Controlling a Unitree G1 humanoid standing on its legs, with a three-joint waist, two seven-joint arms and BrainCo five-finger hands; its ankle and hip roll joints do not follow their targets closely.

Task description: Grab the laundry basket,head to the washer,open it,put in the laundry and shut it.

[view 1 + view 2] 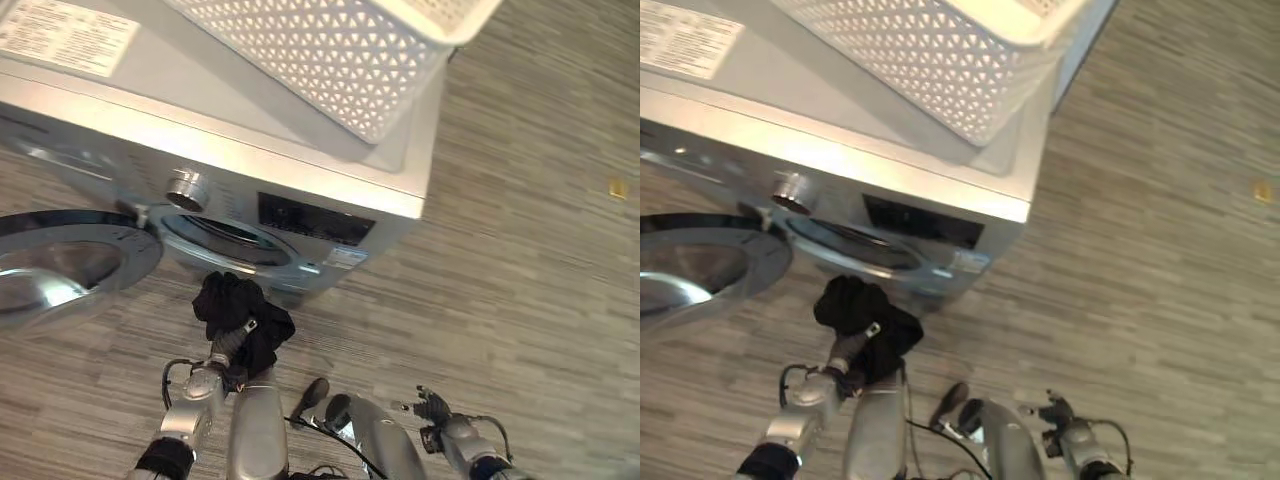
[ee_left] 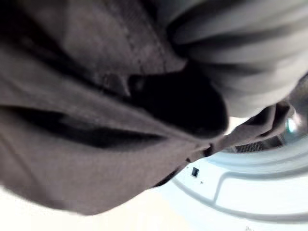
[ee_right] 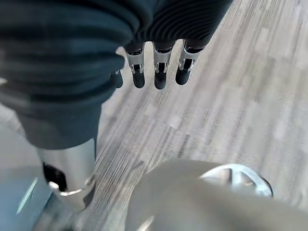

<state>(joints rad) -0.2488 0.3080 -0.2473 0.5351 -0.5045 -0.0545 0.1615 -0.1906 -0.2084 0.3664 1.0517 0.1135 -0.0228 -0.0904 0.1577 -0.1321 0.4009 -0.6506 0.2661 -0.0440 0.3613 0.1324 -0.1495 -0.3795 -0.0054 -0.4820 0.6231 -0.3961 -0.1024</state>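
Note:
The silver washer [image 1: 330,170] stands ahead with the white lattice laundry basket [image 1: 340,60] resting on its top. Its round door [image 1: 60,265] hangs open to the left, and the drum opening [image 1: 225,235] shows dark behind it. My left hand [image 1: 222,355] is shut on a black garment [image 1: 240,312], held bunched just in front of and below the opening. The left wrist view shows the same dark cloth [image 2: 72,144] close up, with the washer's pale door rim [image 2: 240,178] past it. My right hand [image 1: 432,408] hangs low at the lower right, fingers [image 3: 161,67] relaxed and holding nothing.
Grey striped floor [image 1: 520,300] stretches wide to the right of the washer. A small yellow scrap [image 1: 617,187] lies on it far right. The open door takes up the room at the left.

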